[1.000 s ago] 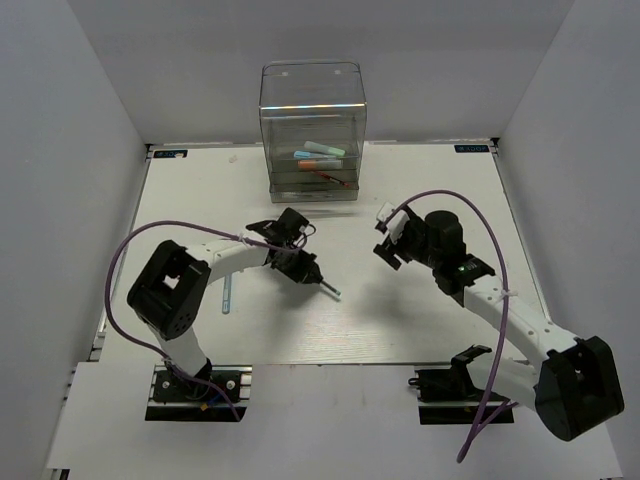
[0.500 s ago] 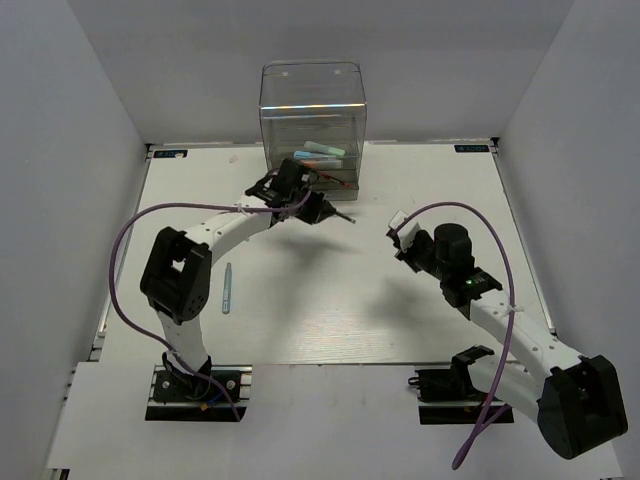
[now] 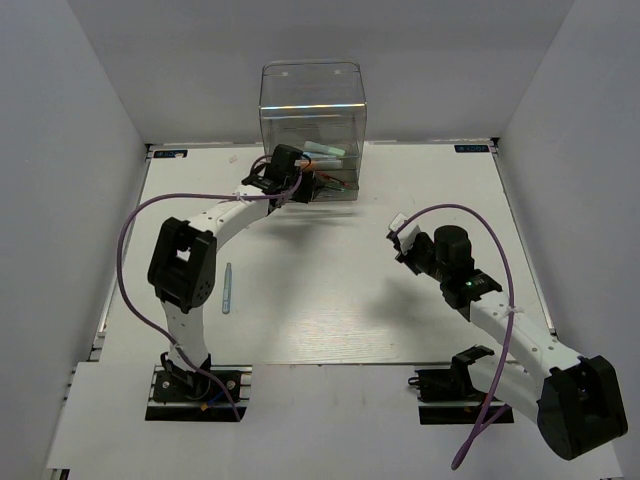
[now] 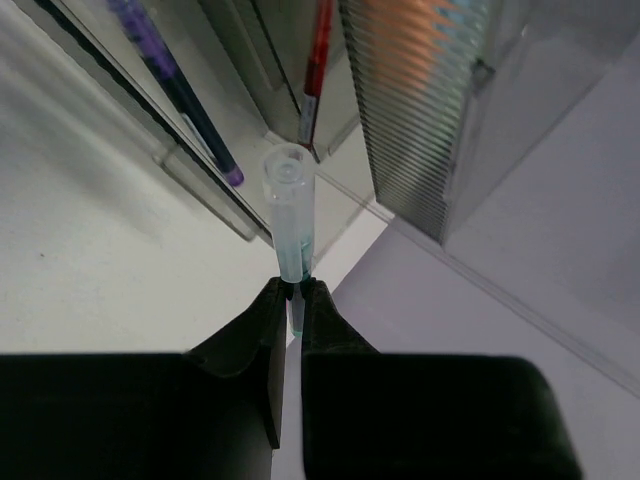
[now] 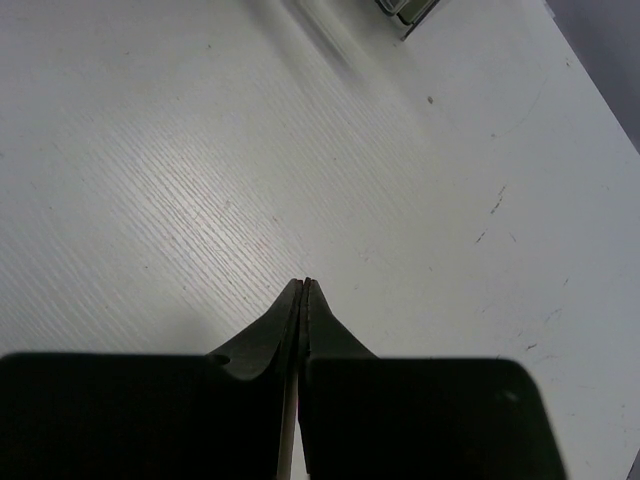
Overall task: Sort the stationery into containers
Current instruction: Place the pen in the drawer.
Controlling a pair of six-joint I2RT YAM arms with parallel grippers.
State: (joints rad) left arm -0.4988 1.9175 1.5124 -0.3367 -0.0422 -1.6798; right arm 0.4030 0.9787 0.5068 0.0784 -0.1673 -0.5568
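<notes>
1. The left claw (image 4: 296, 292) is clamped on the tail of a teal pen (image 4: 289, 215). The pen sticks straight out ahead of the fingers, blunt clear end leading.
2. Dead ahead is the clear drawer cabinet (image 3: 312, 100) at the far side of the table (image 5: 150, 150). The pen's leading end sits right at the front corner of the low drawer.
3. Inside lie a red pen (image 4: 319, 50) and a purple pen (image 4: 165, 75). The held pen lines up almost end to end with the red one, and the purple one slants off to the left.
4. Looks like a short push along the pen's own axis comes next, then a release. Whether the tip is past the drawer lip, I cannot tell.
5. The right claw (image 5: 303, 287) is pressed together, empty, over bare table and well apart from the cabinet.
6. A light blue pen (image 3: 227, 288) waits on the table, lying near-to-far, closer to the left arm.
</notes>
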